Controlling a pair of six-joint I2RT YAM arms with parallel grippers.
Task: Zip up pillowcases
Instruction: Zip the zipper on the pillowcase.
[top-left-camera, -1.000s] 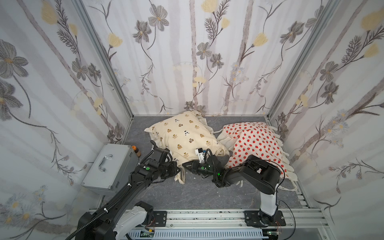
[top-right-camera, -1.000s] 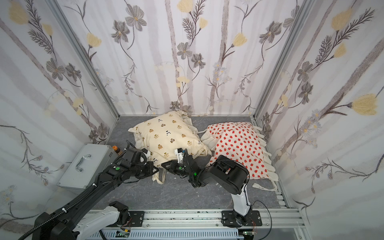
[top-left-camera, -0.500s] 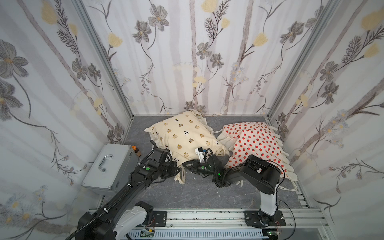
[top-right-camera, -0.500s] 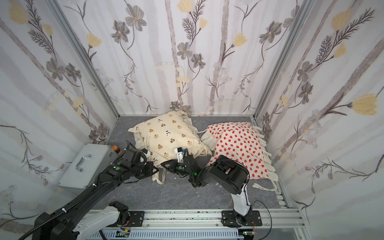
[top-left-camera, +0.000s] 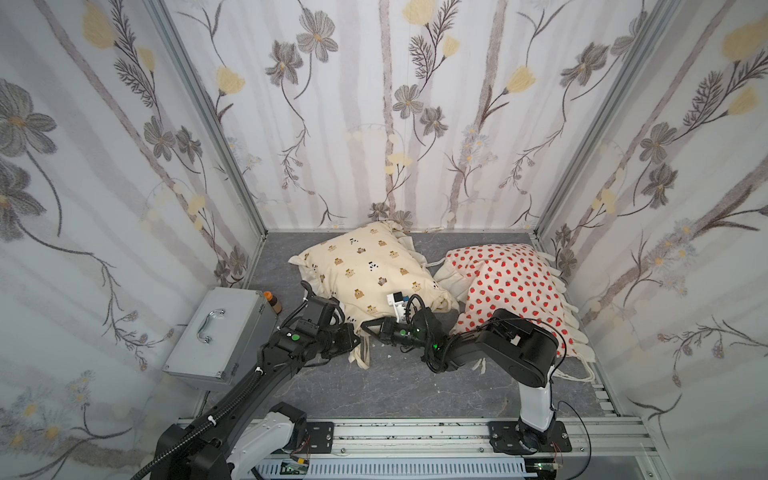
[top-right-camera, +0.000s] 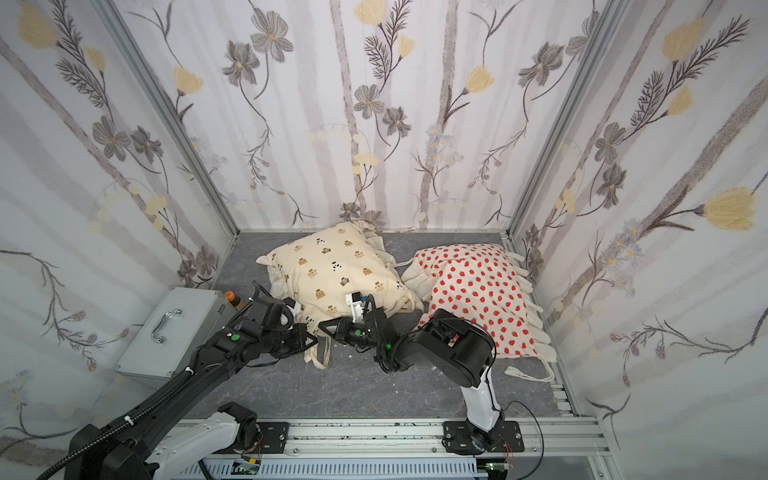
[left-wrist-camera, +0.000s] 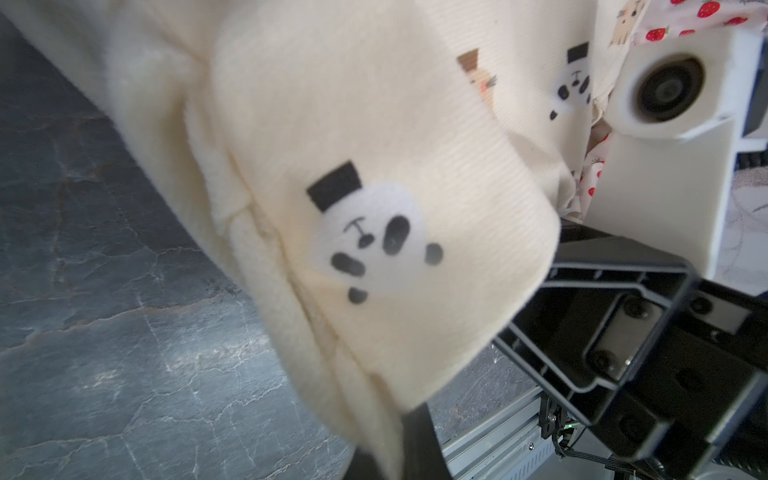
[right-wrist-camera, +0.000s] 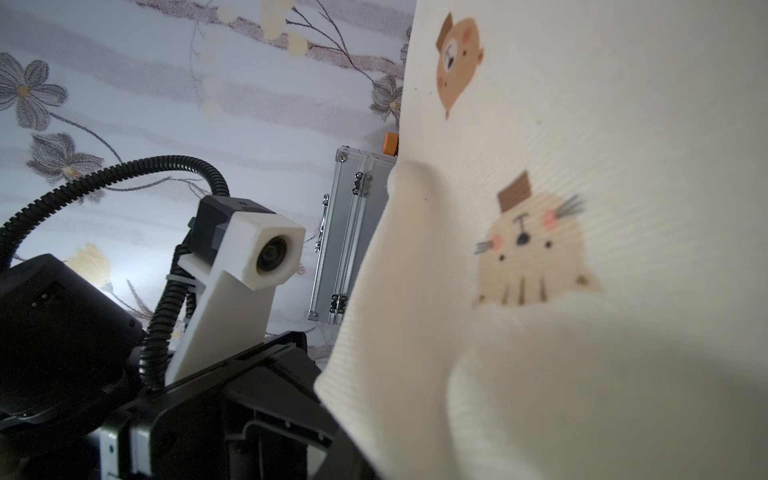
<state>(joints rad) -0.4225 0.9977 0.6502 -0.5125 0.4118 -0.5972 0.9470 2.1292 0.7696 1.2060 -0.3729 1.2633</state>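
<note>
A cream pillowcase (top-left-camera: 361, 266) (top-right-camera: 328, 266) printed with bears and pandas lies mid-floor, and a strawberry pillowcase (top-left-camera: 511, 282) (top-right-camera: 473, 286) lies to its right. My left gripper (top-left-camera: 353, 338) (left-wrist-camera: 395, 457) is shut on the cream pillowcase's near corner, and the ruffled edge hangs between its fingers. The right gripper (top-left-camera: 368, 327) (top-right-camera: 326, 328) faces it from the right, at the same near edge. Cream fabric (right-wrist-camera: 582, 291) covers its jaws in the right wrist view. In the left wrist view its tips run behind the cream cloth (left-wrist-camera: 374, 124). No zipper shows.
A silver metal case (top-left-camera: 220, 332) with a handle lies at the near left, with an orange-capped bottle (top-left-camera: 272, 301) at its right side. Flowered walls close in three sides. The arms' mounting rail (top-left-camera: 415, 432) runs along the front, with grey floor (top-left-camera: 395, 382) before it.
</note>
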